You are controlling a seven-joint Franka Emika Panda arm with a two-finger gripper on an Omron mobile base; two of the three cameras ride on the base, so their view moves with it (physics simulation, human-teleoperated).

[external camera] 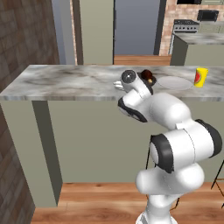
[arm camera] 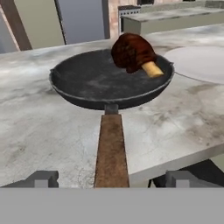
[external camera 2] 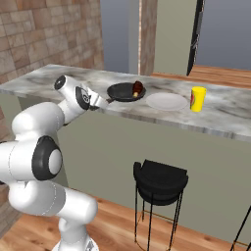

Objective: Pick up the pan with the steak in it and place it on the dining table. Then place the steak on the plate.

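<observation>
The black pan (arm camera: 96,81) rests on the marbled dining table (arm camera: 39,127), its brown wooden handle (arm camera: 111,148) pointing toward me. The reddish-brown steak (arm camera: 131,52) sits at the pan's far right rim, a pale stub sticking out. My gripper (arm camera: 112,179) is open, a fingertip on each side of the handle's near end with a gap to both. Right of the pan lies the pale plate (arm camera: 201,63). From the right base view the pan (external camera 2: 123,92), steak (external camera 2: 138,88) and plate (external camera 2: 166,101) line up along the table, with the gripper (external camera 2: 104,102) at the handle.
A yellow cup (external camera 2: 197,99) with a red mark stands just right of the plate. A black stool (external camera 2: 159,181) stands on the wooden floor below the table's overhang. A brick wall (external camera: 22,35) runs along the left, and another marble counter (external camera: 201,41) is behind.
</observation>
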